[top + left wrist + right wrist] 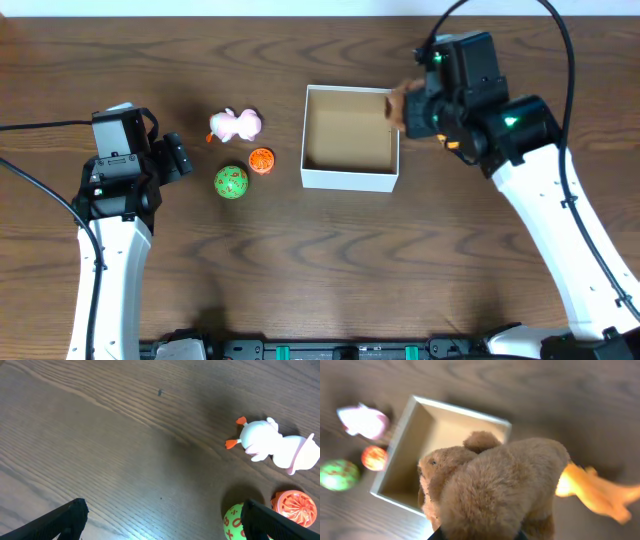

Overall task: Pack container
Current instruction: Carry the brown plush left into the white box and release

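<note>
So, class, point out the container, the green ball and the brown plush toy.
container (350, 181), overhead view, its front white wall.
green ball (231, 182), overhead view, centre of its top.
brown plush toy (500, 485), right wrist view, middle of its furry body.

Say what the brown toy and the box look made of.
The brown toy: plush fabric, probably; fuzzy, matte surface with soft rounded outlines. The container: likely cardboard; thin flat white walls, dull tan inside, crisp corners.
</note>
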Controlling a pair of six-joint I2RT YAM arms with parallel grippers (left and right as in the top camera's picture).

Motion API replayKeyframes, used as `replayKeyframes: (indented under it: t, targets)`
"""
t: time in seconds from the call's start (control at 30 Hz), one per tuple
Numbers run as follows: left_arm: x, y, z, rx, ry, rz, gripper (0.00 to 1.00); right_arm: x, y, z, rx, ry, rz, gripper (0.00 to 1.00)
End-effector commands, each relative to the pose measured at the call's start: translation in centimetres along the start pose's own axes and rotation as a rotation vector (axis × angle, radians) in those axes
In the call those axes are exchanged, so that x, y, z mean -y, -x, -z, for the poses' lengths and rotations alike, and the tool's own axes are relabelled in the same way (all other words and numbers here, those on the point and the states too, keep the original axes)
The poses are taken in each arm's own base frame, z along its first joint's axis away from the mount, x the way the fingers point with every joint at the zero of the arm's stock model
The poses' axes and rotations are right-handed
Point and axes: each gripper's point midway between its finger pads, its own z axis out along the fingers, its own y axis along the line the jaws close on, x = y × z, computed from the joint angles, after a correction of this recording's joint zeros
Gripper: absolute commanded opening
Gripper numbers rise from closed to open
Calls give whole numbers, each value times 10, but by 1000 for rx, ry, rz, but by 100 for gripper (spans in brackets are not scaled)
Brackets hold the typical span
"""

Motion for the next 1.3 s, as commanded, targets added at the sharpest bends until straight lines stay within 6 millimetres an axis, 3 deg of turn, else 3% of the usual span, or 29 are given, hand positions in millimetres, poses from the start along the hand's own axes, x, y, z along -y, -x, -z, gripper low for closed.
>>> replayKeyframes:
  t: [0.0, 0.2, 0.43, 0.77, 0.83, 0.9, 0.97, 1.03, 1.27]
  targets:
    - [-3, 7, 2, 14, 15, -4, 98, -20, 1, -19, -1, 28, -48, 1]
    - [-3, 7, 2, 14, 16, -4, 98, -43, 8, -66, 14, 60, -110, 1]
    - [-3, 7, 2, 14, 16, -4, 98, -63, -16, -137, -72, 95, -141, 1]
    - [-3, 7, 2, 14, 15, -4, 98, -73, -55, -188, -172, 73, -121, 3]
    - [-3, 7, 2, 14, 16, -4, 98, -72, -60, -194, -186, 67, -120, 13]
    - [-3, 7, 2, 14, 16, -4, 98, -69, -63, -196, -190, 53, -118, 41]
    - [-3, 7, 2, 14, 16, -4, 98, -68, -63, -196, -191, 46, -113, 57]
    - [-3, 7, 2, 14, 16, -4, 98, -68, -63, -195, -191, 46, -113, 63]
    - [-3, 7, 2, 14, 16, -4, 98, -68, -62, -189, -193, 46, -100, 64]
